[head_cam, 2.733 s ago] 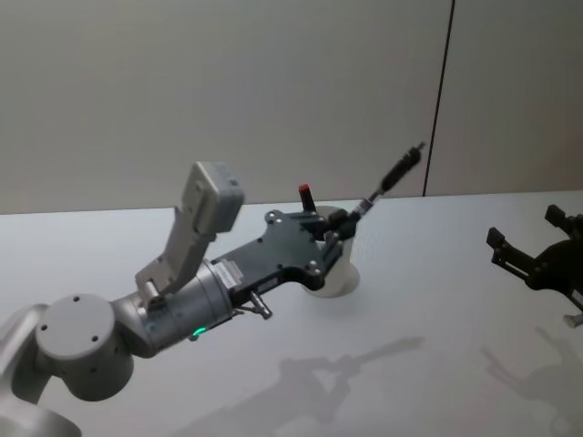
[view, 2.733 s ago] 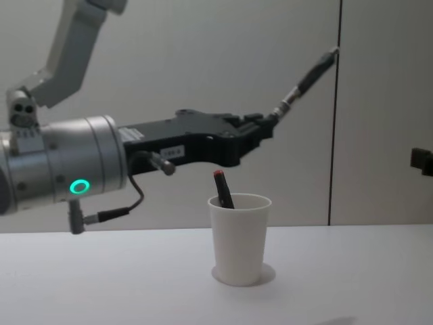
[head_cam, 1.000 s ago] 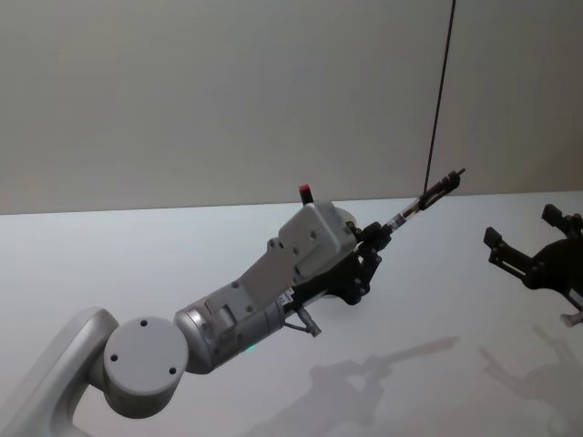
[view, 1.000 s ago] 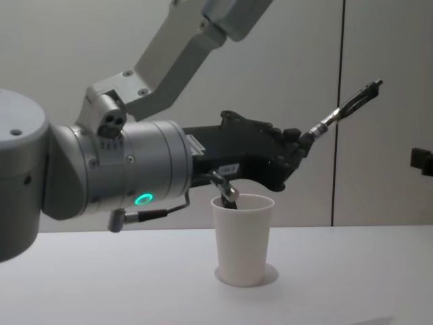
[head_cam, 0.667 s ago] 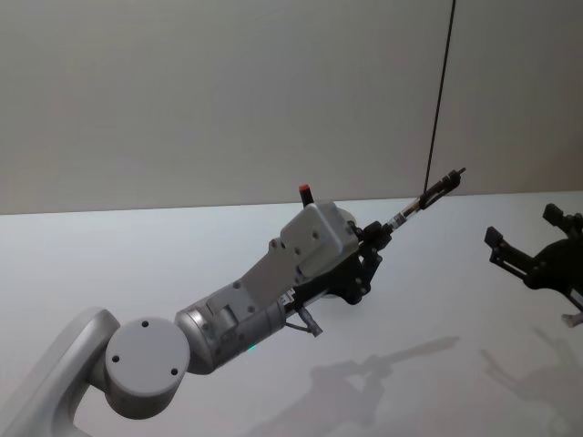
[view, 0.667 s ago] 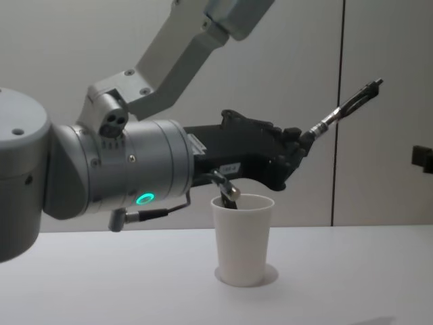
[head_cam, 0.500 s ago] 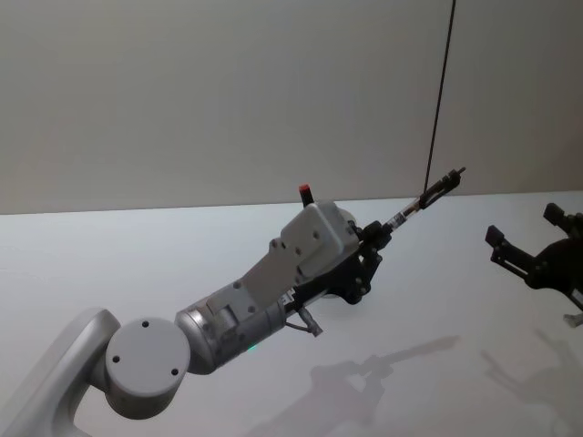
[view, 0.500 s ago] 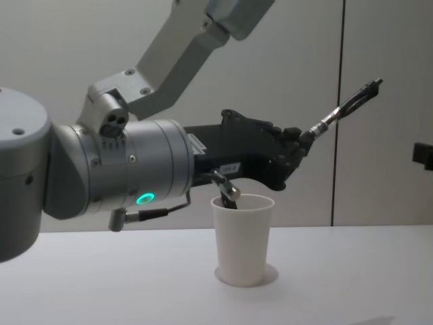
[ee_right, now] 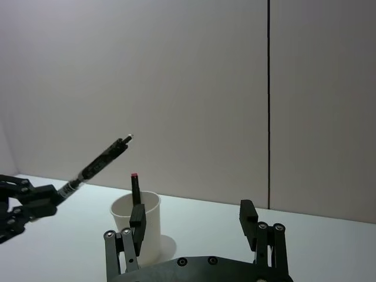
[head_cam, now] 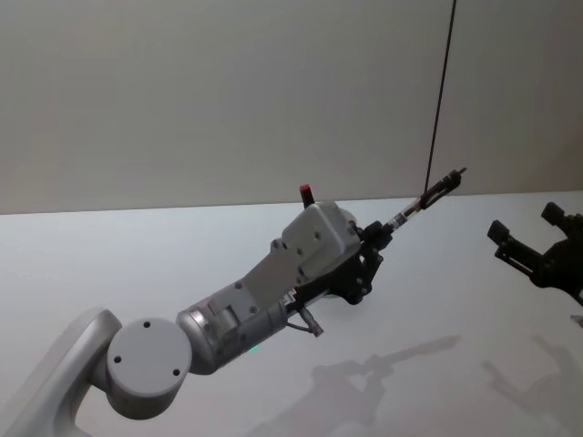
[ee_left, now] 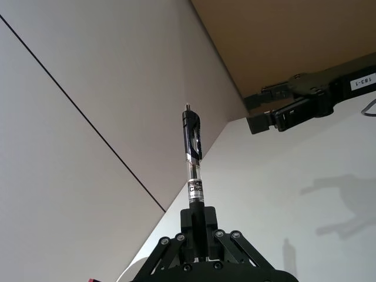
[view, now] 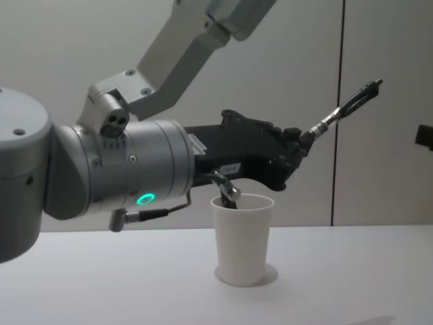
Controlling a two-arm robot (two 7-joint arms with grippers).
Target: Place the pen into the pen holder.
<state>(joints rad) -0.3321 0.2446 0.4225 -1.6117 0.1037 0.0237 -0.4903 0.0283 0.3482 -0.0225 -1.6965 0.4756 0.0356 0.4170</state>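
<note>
My left gripper point(head_cam: 375, 237) is shut on the lower end of a black and clear pen point(head_cam: 424, 199). The pen slants up and to the right, above and right of the white paper cup pen holder point(view: 242, 238). In the chest view the left gripper point(view: 302, 139) hangs just over the holder's rim, with the pen point(view: 346, 105) pointing away from it. A dark red-tipped marker point(ee_right: 134, 187) stands inside the pen holder point(ee_right: 150, 224). In the head view my left arm hides the holder. My right gripper point(head_cam: 528, 228) hovers open at the right, holding nothing.
The white table point(head_cam: 137, 246) runs back to a plain grey wall with a dark vertical seam point(head_cam: 439, 100). A thin cable point(view: 139, 215) loops under my left wrist beside the holder.
Since 2.7 s ago my left wrist has rolled over and the pen has tipped lower. Over the last second the left arm holds still. My right gripper has edged slightly right.
</note>
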